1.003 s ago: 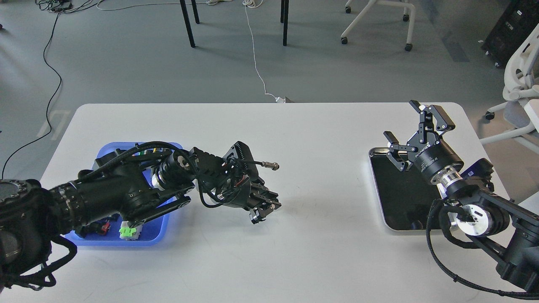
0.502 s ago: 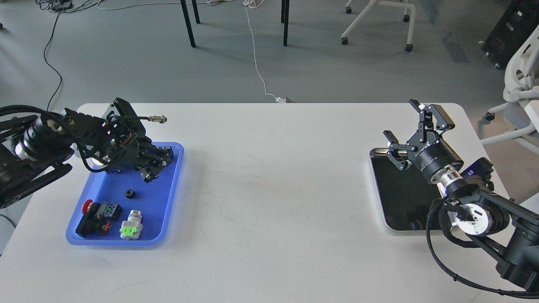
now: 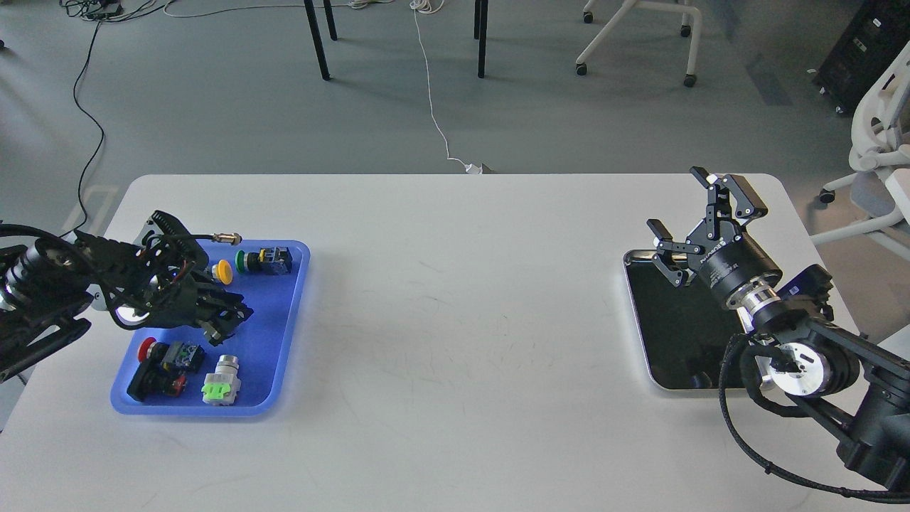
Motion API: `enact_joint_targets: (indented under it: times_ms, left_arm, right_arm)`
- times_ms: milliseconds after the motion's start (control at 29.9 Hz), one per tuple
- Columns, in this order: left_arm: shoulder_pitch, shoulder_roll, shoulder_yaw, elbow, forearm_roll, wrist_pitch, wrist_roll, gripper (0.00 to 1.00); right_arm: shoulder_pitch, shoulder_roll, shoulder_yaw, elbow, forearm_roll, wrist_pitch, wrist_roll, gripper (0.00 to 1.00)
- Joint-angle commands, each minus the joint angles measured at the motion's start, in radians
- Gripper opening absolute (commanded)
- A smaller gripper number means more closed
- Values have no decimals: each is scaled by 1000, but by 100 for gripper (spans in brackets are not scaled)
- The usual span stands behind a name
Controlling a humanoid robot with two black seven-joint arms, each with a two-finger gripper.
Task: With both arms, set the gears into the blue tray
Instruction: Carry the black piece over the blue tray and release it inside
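Note:
The blue tray (image 3: 279, 336) lies at the table's left. My left gripper (image 3: 226, 322) hangs over its middle, pointing right and down. It looks dark and foreshortened, so I cannot make out whether its fingers are apart. No gears show; the gripper covers part of the tray floor. My right gripper (image 3: 677, 201) is open and empty, held above the far left corner of the metal tray (image 3: 668, 341) at the table's right.
In the blue tray lie a yellow push-button (image 3: 222, 271), a green and black one (image 3: 264, 260), a red one (image 3: 149, 350) and a green and white one (image 3: 220, 384). The metal tray's black floor is bare.
My left arm swung from the table's middle to the blue tray, then came nearer across it. A black gear lying in the tray half a second ago is now hidden under the gripper. The right arm stayed still.

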Motion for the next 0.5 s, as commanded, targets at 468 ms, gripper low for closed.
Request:
enact_joint_targets:
  times_ms: [468]
  left_arm:
    - [21,12,-236,-24,-502,1,0,99]
  right_arm:
    - [48,-2,-7,1,-8,0,0,99]
